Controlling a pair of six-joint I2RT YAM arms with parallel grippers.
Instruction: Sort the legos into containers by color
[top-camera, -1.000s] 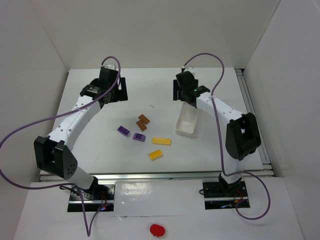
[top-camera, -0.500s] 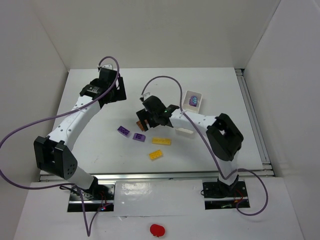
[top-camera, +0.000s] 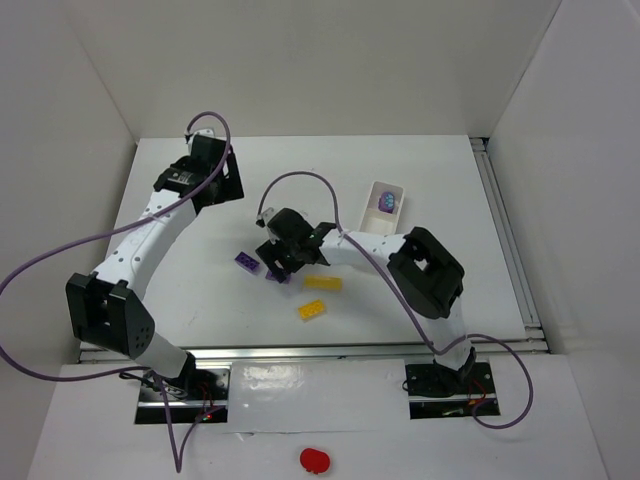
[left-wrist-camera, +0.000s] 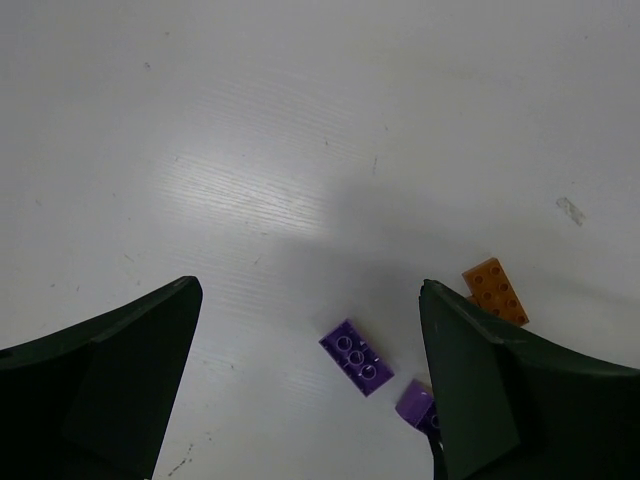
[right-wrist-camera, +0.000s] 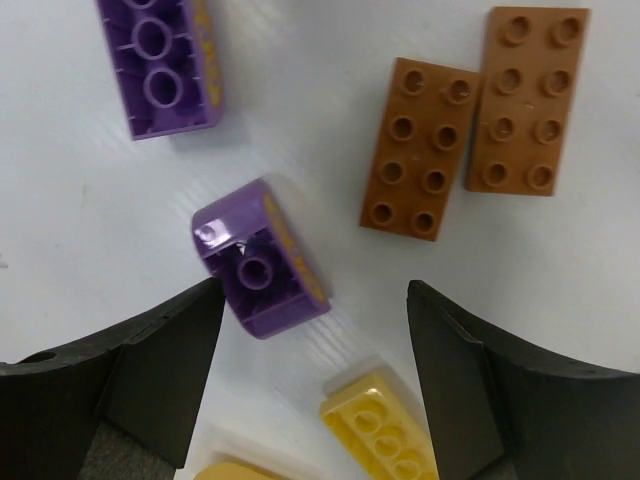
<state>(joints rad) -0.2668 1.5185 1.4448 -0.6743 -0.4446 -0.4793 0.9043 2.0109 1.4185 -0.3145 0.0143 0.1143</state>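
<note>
Blob of red stuff sits closest to me, on the near side of both arm bases and well apart from everything else. Past the bases, on the white table, you get the short yellow lego and, just behind it, the long yellow lego.

Next back is the right gripper, reached in low over the loose pile. Its wrist view shows the jaws parted fairly wide with nothing clamped. The small purple lego lies belly-up on the table in the gap, closer to one finger, and honestly I can't tell if that finger touches it. The bigger purple lego, also flipped over, lies just beyond that. The two orange-brown legos lie studs up, side by side, near the purple ones.

Further back and off to the right, the white container has one purple piece in it, well apart from the pile.

Farthest away, at the back left of the table, is the left gripper. Its jaws are spread wide and it has hold of nothing, with a purple lego in view on the table between them.
</note>
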